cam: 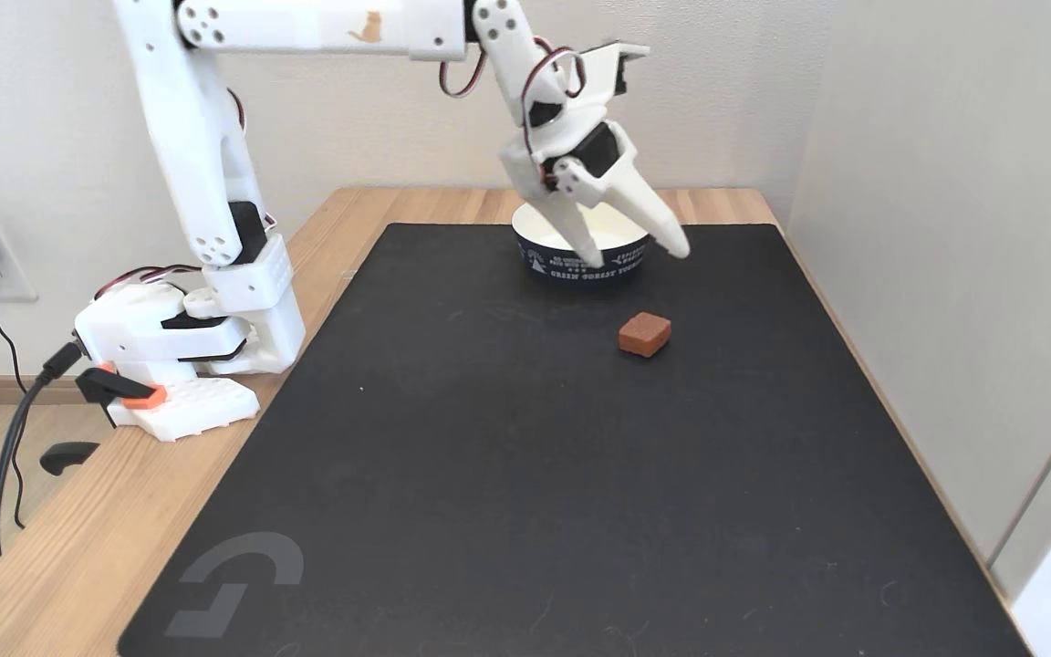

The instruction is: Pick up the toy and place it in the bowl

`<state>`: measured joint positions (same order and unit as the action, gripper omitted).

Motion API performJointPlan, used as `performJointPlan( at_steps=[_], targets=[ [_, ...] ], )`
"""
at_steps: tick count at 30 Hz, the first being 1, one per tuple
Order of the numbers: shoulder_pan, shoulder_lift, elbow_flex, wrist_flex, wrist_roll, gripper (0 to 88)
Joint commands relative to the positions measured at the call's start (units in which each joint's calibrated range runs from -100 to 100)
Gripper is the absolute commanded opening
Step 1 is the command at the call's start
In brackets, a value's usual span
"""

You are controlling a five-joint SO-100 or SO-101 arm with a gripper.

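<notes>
- While your white arm (215,137) reaches across from its base at the left of the fixed view, its gripper (639,251) hangs in front of the bowl, fingers pointing down and to the right.
- You can see the two fingers (580,233) spread apart with nothing between them; one tip overlaps the bowl's near wall in the picture, the other ends just past the bowl's right edge.
- The bowl (617,265) sits upright near the far edge of the black mat (525,474), navy outside with white lettering, white inside; the gripper hides part of its rim.
- The toy (645,334), a small reddish-brown block, lies flat on the mat just in front of the bowl, apart from it and below the gripper's tips, touching neither finger.
- Your mat covers most of the wooden table (60,547); the arm's base is clamped on the bare wood at the left, with cables running off the edge.
</notes>
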<state>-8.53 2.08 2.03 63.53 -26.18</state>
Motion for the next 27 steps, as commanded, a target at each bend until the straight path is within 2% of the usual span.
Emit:
performJointPlan(
  at_steps=[1, 4, 12, 16, 27],
  targets=[
    [-1.3, 11.5, -14.7, 4.1, -3.3, 37.6],
    [-1.4, 18.2, -22.1, 7.8, -3.9, 37.6],
    [-2.2, 24.2, -25.1, 7.3, -4.0, 37.6],
    [-3.5, 25.6, -25.1, 6.4, -5.8, 37.6],
    [-4.6, 31.6, -25.1, -1.3, -5.8, 37.5]
  ],
)
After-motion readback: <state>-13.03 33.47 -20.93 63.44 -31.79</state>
